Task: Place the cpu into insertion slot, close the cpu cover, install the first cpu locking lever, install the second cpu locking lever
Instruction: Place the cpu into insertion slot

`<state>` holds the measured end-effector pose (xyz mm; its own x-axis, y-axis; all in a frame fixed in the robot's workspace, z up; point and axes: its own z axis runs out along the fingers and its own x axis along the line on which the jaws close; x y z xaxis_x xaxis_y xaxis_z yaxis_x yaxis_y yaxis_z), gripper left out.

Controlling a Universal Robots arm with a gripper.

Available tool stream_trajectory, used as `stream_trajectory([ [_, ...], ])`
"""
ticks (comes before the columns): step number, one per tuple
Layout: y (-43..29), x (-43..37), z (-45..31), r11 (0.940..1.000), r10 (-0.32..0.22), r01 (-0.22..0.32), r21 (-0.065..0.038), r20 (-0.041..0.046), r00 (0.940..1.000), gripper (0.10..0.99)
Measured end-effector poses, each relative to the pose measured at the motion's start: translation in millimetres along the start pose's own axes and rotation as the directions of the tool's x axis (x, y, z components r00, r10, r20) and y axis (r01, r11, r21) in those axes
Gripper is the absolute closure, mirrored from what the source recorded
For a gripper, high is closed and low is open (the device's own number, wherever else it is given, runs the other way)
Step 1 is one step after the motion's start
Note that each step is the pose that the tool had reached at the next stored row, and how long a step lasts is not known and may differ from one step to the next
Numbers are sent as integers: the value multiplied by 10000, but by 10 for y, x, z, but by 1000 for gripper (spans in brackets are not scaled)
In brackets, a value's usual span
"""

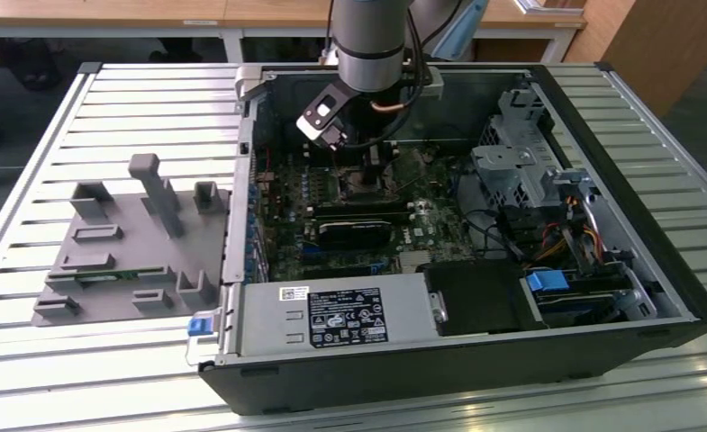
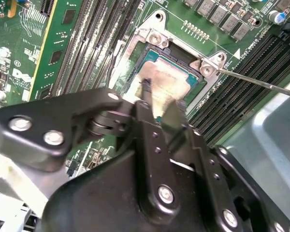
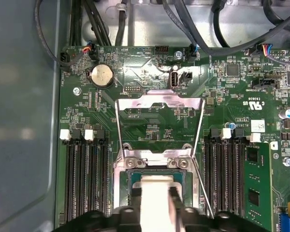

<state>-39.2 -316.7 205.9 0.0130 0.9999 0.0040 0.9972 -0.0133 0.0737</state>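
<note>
The pale silver-beige cpu (image 2: 171, 77) lies in the square insertion slot (image 2: 203, 67) on the green motherboard, its green edge showing inside the silver rim. My gripper (image 2: 159, 99) is down over it, a black finger on either side of the chip's face, closing on it. In the first wrist view the cpu (image 3: 157, 186) shows between the two fingers (image 3: 176, 203). The cpu cover (image 3: 159, 102) is swung open, away from the slot. A thin locking lever (image 2: 261, 83) stands free beside the socket. In the exterior view the gripper (image 1: 374, 166) reaches into the open computer case.
Long black memory slots (image 3: 82, 179) flank the socket on both sides. The case holds a power supply (image 1: 341, 315), a drive cage (image 1: 515, 171) and loose cables (image 1: 569, 243). A grey fixture (image 1: 125, 243) lies on the slatted table at the exterior view's left.
</note>
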Motion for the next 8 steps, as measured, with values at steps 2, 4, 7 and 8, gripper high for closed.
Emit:
stream_trajectory([
  [2,0,0,-3,10000,0,0,1,1,10000,784],
  [4,0,0,-5,10000,0,0,0,0,10000,843],
  [7,1,0,-8,10000,0,0,0,0,10000,961],
  [8,1,0,-8,10000,0,0,0,0,10000,980],
])
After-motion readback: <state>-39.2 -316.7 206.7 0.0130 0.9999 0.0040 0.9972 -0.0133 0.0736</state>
